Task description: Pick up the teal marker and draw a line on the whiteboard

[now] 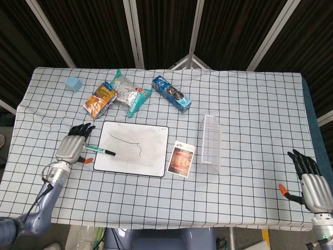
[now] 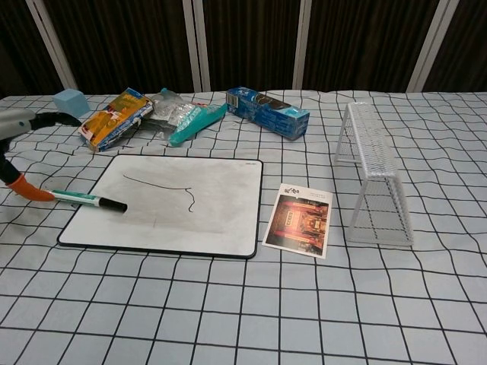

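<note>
The teal marker (image 1: 100,150) (image 2: 87,200) lies flat, its black tip on the left part of the whiteboard (image 1: 148,156) (image 2: 198,220) and its rear end over the board's left edge. My left hand (image 1: 72,147) (image 2: 17,160) sits just left of the marker's rear end, fingers spread and nothing gripped; its orange thumb tip lies close to the marker. A thin black line (image 1: 130,141) (image 2: 163,188) crosses the board. At the table's near right corner my right hand (image 1: 312,185) hovers with its fingers apart and empty; only the head view shows it.
Behind the board lie an orange snack bag (image 1: 101,98), a silver bag (image 1: 123,89), a teal packet (image 1: 136,101) and a blue box (image 1: 171,94). A blue cube (image 1: 73,83) sits far left. A card (image 1: 182,159) and a white wire rack (image 1: 210,143) lie right of the board.
</note>
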{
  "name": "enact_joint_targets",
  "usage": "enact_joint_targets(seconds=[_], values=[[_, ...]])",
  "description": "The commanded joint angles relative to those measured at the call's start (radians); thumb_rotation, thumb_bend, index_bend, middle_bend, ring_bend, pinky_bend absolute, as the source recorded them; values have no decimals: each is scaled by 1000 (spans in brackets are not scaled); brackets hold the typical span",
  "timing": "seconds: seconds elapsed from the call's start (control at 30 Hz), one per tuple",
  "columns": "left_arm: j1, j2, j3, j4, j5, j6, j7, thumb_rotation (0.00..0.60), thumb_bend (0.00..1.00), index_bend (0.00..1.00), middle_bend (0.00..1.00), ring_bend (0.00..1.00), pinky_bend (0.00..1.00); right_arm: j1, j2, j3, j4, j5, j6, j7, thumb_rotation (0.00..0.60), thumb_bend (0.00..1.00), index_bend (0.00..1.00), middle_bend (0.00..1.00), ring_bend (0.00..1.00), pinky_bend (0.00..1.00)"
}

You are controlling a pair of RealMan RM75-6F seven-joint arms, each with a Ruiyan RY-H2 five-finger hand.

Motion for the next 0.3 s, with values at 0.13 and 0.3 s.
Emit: enact_joint_targets(seconds=[0.13,0.3], values=[[221,184,116,-159,257,289,-160,600,182,25,0,0,0,-3,-3,-4,7,-9,7,-17,600,299,0,0,0,0],[330,240,203,-113,387,424,-225,600,167,15,0,0,0,0,-9,-6,6,-13,6,-40,600,299,0,0,0,0]])
